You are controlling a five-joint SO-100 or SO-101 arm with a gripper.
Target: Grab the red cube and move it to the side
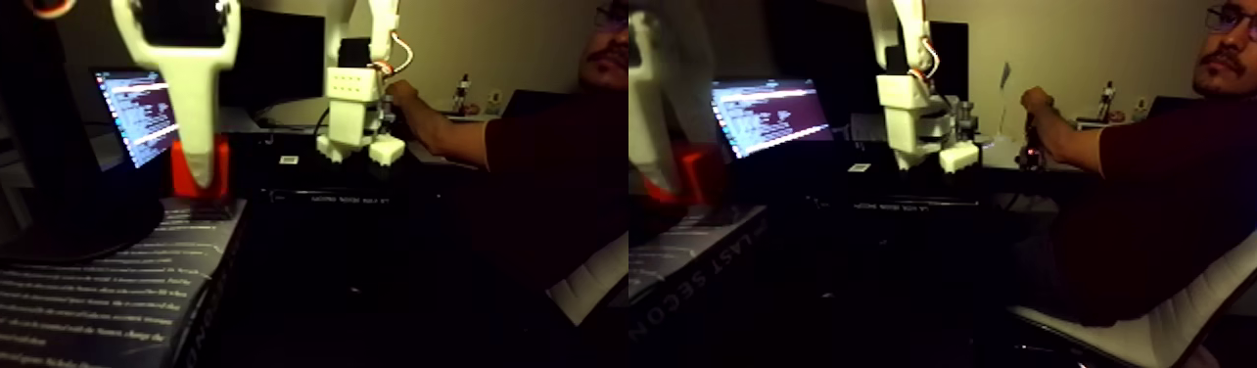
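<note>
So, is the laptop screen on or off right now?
On. The laptop screen glows bright in the dark room and shows lines of text, in both halves of the fixed view. What the text says is too small to read.

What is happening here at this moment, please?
A white gripper reaches down over the red cube, which sits on a dark printed box. One finger stands in front of the cube; a firm grasp cannot be confirmed. Behind, a seated person's hand works a second white arm beside a lit laptop.

White gripper point(198, 171) hangs down at upper left of fixed view, one finger point(194, 117) pointing straight down; opening unclear.
</note>
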